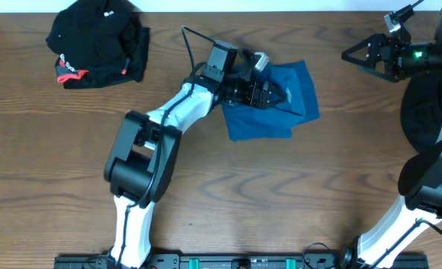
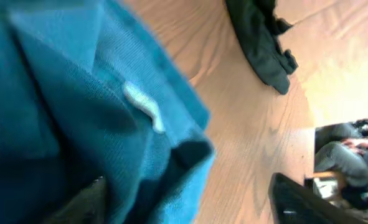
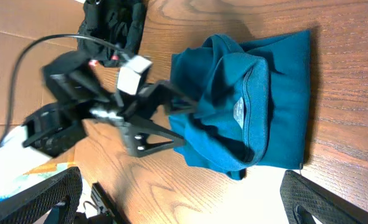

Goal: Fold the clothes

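A blue shirt (image 1: 299, 82), partly folded and rumpled, lies on the wooden table at centre right. It also shows in the right wrist view (image 3: 277, 81) and fills the left of the left wrist view (image 2: 59, 106). My left gripper (image 1: 282, 96) is low over the shirt's left part with its jaws open, and nothing lies between them (image 2: 190, 208). It shows from the side in the right wrist view (image 3: 171, 118). My right gripper (image 1: 353, 54) is open and empty, held up off the table at the far right, with its fingers wide apart (image 3: 184, 205).
A black garment with a red and white print (image 1: 97, 41) lies bunched at the table's back left; it also shows in the right wrist view (image 3: 112, 18). A dark cloth (image 2: 261, 43) shows at the top of the left wrist view. The table's back edge is just behind the black garment.
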Controlling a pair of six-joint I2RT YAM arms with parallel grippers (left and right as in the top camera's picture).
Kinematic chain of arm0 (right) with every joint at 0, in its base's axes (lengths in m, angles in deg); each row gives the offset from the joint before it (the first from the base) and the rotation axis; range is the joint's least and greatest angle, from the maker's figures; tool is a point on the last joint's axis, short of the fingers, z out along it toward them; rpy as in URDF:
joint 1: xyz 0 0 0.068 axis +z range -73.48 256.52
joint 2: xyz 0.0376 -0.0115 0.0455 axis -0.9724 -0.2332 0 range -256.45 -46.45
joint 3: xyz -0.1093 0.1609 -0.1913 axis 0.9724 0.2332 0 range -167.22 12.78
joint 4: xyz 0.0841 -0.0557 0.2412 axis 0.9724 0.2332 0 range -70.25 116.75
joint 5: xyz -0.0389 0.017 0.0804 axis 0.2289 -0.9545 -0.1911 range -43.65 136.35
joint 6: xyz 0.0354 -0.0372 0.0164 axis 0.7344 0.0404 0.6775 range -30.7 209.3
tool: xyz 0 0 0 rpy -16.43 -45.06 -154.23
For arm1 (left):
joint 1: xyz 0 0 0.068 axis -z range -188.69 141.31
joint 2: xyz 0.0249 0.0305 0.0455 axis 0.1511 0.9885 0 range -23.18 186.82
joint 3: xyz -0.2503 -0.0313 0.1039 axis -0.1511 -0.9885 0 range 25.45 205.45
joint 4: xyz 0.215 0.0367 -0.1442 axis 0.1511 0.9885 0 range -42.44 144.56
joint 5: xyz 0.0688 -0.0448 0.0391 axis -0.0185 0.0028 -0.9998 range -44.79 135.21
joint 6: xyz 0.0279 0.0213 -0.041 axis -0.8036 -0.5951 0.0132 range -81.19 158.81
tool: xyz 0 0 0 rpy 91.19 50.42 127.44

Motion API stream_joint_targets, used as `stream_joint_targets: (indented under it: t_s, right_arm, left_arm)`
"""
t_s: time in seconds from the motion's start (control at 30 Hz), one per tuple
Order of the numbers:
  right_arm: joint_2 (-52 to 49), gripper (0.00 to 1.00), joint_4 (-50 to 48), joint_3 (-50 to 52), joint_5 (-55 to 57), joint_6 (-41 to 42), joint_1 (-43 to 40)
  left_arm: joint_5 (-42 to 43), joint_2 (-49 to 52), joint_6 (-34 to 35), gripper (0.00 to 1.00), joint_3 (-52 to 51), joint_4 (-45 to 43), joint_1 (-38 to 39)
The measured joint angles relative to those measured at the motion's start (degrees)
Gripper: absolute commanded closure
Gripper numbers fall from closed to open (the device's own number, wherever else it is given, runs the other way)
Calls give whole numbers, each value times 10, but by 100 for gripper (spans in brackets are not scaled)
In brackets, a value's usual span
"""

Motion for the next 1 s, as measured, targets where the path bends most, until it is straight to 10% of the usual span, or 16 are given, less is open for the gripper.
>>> stream_joint_targets:
  t_s: [0.07,0.5,1.0]
  right_arm:
    - [0,1,-1,0,0,0,0]
    - [0,1,-2,0,4,-1,0]
    - [0,1,13,0,4,-3,0]
  left_arm:
    - [-15,-25,1,94,-1,-2,1]
    - [-228,-31,93,94,0,-49,2]
    - [-257,95,128,94,11,-144,2]
